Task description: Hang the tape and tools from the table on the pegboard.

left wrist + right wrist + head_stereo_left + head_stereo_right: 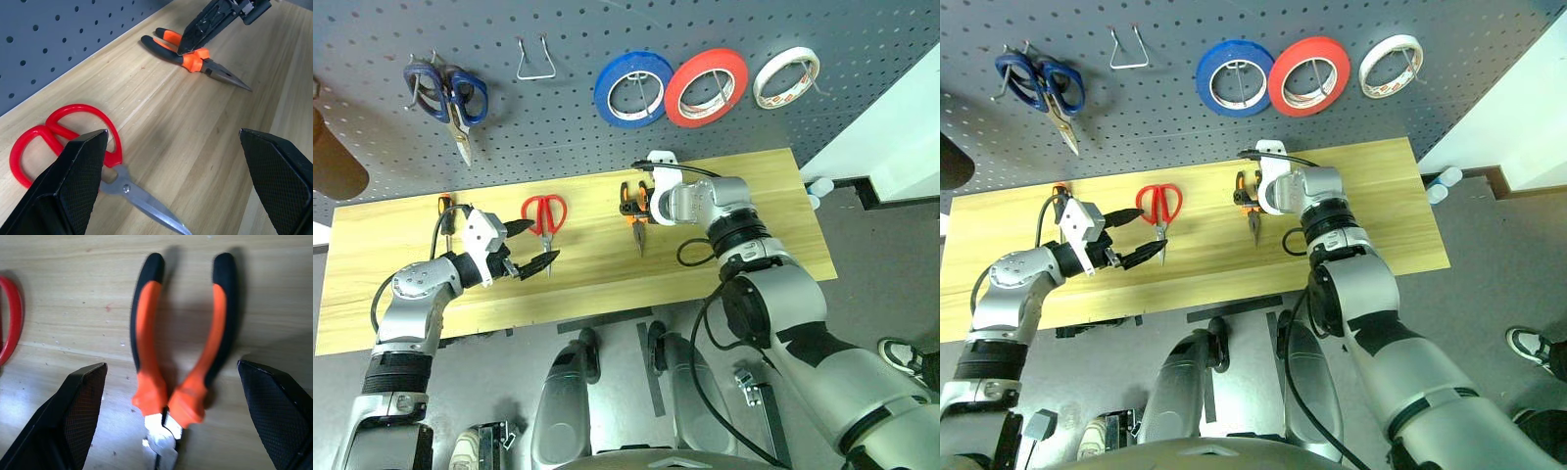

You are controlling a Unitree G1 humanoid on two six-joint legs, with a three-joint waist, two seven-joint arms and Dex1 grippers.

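On the pegboard [558, 108] the white tape roll [786, 77] is already hung at about one o'clock, just beside a red roll [706, 87] and a blue roll [633, 89]; blue-handled scissors [448, 98] are hung at about eleven o'clock, near an empty wire hook [535, 61].

Three tools are left lying on the desk [754, 186]: the red-handled scissors [544, 214] near the centre, the pliers [181, 357] at about three o'clock of them, and the screwdriver [444, 210] at about nine o'clock, partly hidden. So the tape part is judged done and the tool part hardly begun.

The right gripper [178, 416] is held released over the pliers, its fingers straddling the handles without touching. The left gripper [181, 186] is likewise released and empty, just beside the red-handled scissors.

The desk is of pale grained wood, set against the pegboard; a dark grey floor is seen around it.
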